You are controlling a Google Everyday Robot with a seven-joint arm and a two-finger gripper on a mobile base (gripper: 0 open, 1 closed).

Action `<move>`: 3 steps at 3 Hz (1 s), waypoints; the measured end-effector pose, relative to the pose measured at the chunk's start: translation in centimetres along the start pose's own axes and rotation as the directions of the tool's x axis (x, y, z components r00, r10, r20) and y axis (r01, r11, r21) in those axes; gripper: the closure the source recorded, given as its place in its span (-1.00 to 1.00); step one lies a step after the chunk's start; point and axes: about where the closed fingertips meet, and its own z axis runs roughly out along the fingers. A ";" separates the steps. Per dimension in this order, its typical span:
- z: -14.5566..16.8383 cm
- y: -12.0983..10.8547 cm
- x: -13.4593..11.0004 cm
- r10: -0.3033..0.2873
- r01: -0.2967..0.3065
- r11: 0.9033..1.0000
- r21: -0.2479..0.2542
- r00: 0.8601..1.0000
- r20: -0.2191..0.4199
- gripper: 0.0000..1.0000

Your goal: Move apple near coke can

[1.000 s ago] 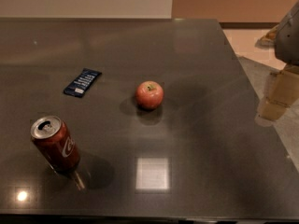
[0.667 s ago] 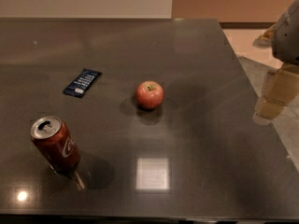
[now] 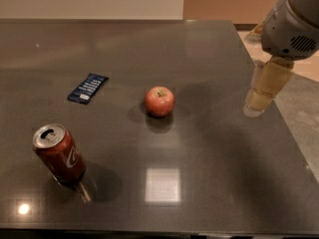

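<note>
The apple (image 3: 160,101) is small, round and red-orange, with a yellowish patch and stem on top. It sits near the middle of the dark table (image 3: 199,59). The coke can (image 3: 59,154) is red with white lettering and a silver top, and stands upright at the front left, well apart from the apple. My gripper (image 3: 261,94) hangs at the right side above the table's right part, far to the right of the apple and holding nothing that I can see. The grey arm housing (image 3: 291,24) is above it.
A flat dark blue packet (image 3: 88,87) lies at the left, behind the can. The table's right edge (image 3: 279,113) runs just beside the gripper, with light floor beyond. A bright light reflection (image 3: 162,184) lies on the front of the table.
My gripper has moved left, in over the table's right part, toward the apple. The apple, can and packet have not moved.
</note>
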 end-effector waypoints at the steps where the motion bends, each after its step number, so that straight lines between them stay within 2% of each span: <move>1: 1.7 -1.5 -2.0 -0.021 0.022 0.999 -0.025 0.999 0.039 -1.00; 3: 6.2 -3.1 -6.0 -0.036 0.047 0.996 -0.081 0.990 0.133 -1.00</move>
